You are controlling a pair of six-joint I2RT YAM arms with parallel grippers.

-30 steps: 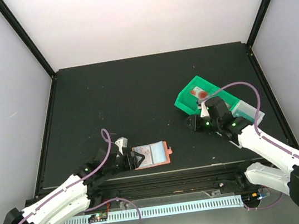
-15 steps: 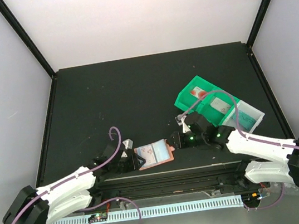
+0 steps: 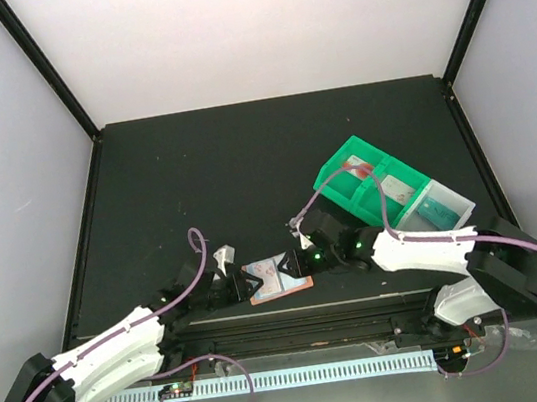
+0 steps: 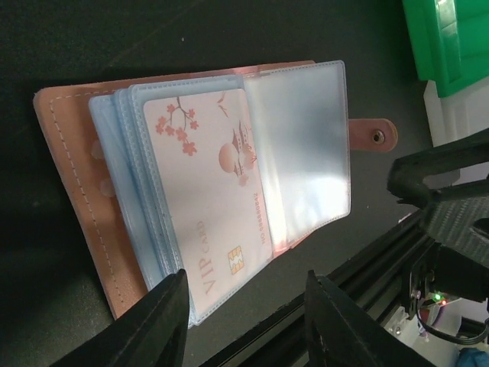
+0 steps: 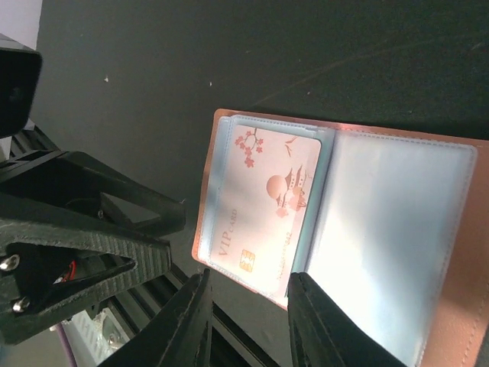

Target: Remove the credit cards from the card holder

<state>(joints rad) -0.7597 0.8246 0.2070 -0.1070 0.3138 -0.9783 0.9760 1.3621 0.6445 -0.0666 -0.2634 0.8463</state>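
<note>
The salmon-orange card holder (image 3: 278,276) lies open near the table's front edge, its pale blue sleeves fanned out. It shows in the left wrist view (image 4: 72,191) and the right wrist view (image 5: 466,306). A white card with pink blossoms and "VIP CARD" (image 4: 210,191) (image 5: 267,199) sits in the top sleeve. My left gripper (image 3: 244,287) (image 4: 246,279) is open and empty at the holder's left edge. My right gripper (image 3: 302,259) (image 5: 248,279) is open and empty at its right edge, fingers just above the card's near end. A pale grey card (image 3: 396,185) and a reddish card (image 3: 433,205) lie in the bin.
The green plastic bin (image 3: 338,178) stands right of centre, behind my right arm, and shows in the left wrist view (image 4: 451,38). The table's front rail (image 3: 295,313) runs just below the holder. Both grippers face each other closely across the holder.
My right arm swung from the green bin left and down to the holder's right edge. My left gripper stayed at the holder's left side; the holder shifted slightly.
</note>
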